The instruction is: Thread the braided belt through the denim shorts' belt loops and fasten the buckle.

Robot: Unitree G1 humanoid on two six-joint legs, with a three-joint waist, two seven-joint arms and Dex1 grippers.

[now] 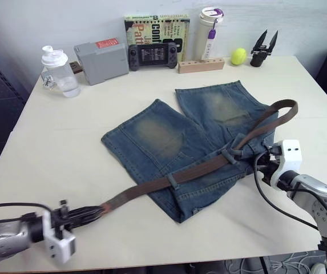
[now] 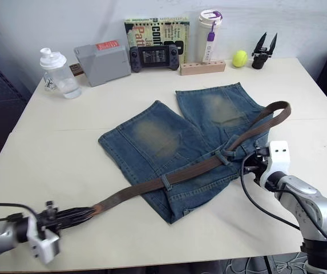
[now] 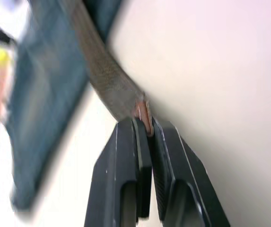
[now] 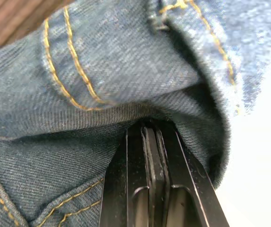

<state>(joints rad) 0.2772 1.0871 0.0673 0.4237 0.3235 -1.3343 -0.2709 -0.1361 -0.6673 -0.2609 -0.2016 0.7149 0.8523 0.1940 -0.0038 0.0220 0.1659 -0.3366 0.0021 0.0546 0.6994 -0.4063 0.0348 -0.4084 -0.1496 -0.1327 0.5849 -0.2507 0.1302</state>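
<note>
While pinched by left fingers (image 3: 144,142), braided belt (image 1: 197,171) diagonal across denim shorts (image 1: 152,137)

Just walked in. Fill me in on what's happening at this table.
A two-armed robot is threading a braided belt through the belt loops of denim shorts spread on the table. The left end effector is shut on the belt's end, off the shorts near the table's front edge. The right end effector pinches the waistband fabric. The belt runs under two loops; its other end curves free over one leg. No fastened buckle is visible.
</note>
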